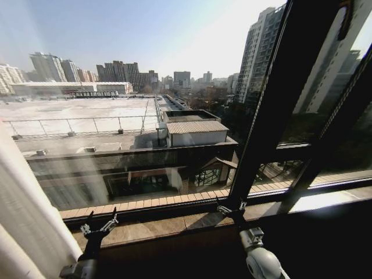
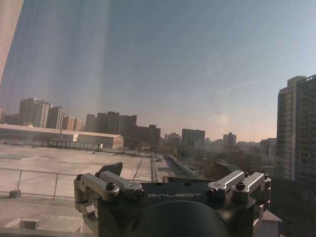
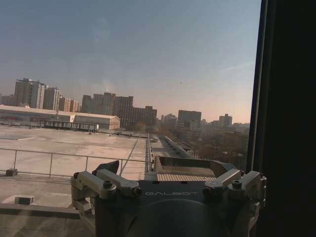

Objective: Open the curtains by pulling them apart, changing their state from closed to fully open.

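The curtains (image 1: 26, 221) show as one cream pleated panel gathered at the far left of the window, and as a cream strip (image 2: 7, 29) at the edge of the left wrist view. My left gripper (image 1: 102, 218) stands open just right of that panel, low over the sill, with nothing between its fingers; it faces the glass in its own wrist view (image 2: 170, 172). My right gripper (image 1: 231, 206) is open and holds nothing, at the foot of the black window frame bar (image 1: 273, 110), and its wrist view (image 3: 163, 172) looks out through the pane.
A stone window sill (image 1: 174, 224) runs across below the glass. The thick black frame bar (image 3: 289, 118) stands close on the right arm's outer side, with thinner bars farther right. Rooftops and towers lie outside the bare pane.
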